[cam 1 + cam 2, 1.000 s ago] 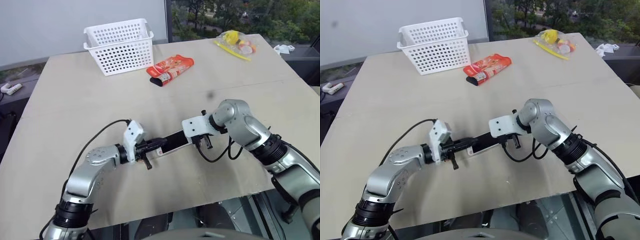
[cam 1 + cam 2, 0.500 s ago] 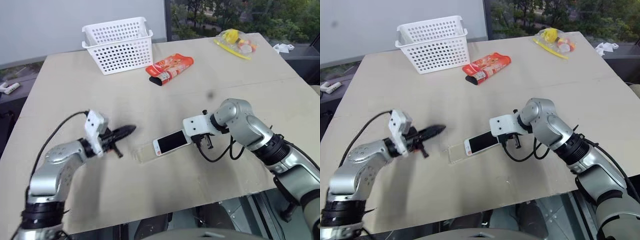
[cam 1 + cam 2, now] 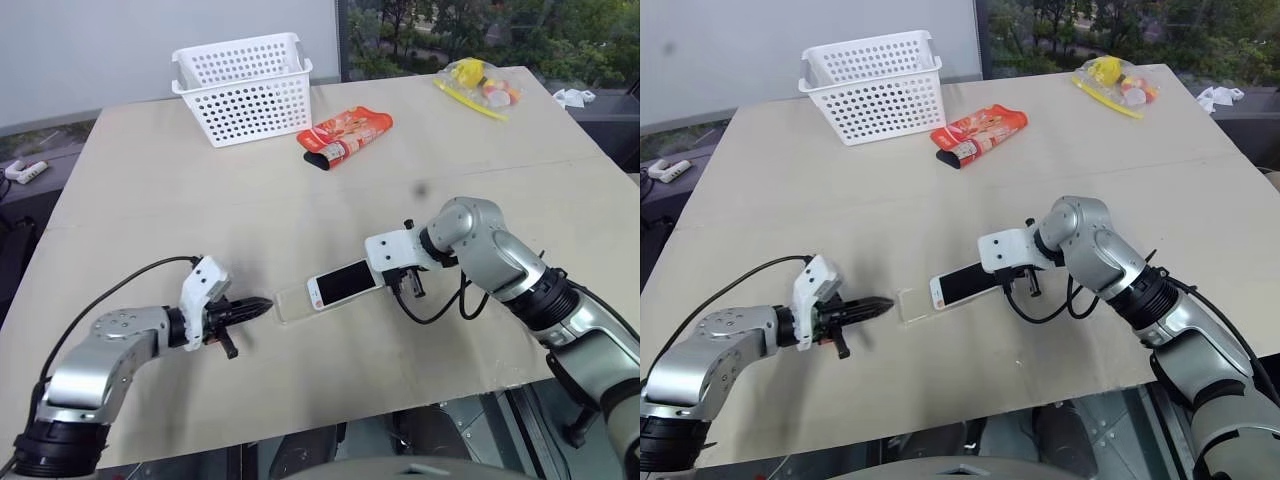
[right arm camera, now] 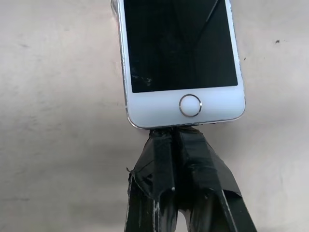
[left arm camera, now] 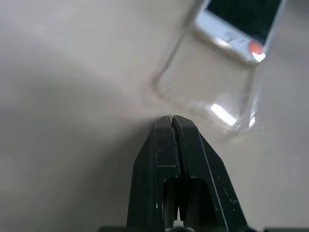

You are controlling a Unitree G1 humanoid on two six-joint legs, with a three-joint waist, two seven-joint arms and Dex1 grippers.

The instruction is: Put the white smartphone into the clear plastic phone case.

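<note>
Left eye view | progress: white smartphone (image 3: 342, 283) lies on tabletop (image 3: 150, 200), one end over clear plastic phone case (image 3: 291, 305), not seated; pressing in remains | left tool (image 3: 262, 304) fingers together, empty, tips beside case | right tool (image 4: 175, 134) fingers together, tips against phone's end

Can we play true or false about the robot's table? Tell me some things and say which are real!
1. The slim white smartphone with a black screen lies fully inside the clear plastic phone case. False: only one end overlaps the case; the rest sticks out.
2. The left gripper is shut, its fingers pressed together. True.
3. The white perforated plastic basket holds the red snack pouch. False: the pouch lies on the table beside the basket.
4. The right gripper is at the phone's home-button end. True.
5. The left gripper grips the case. False: its tips sit just short of the case's edge.
</note>
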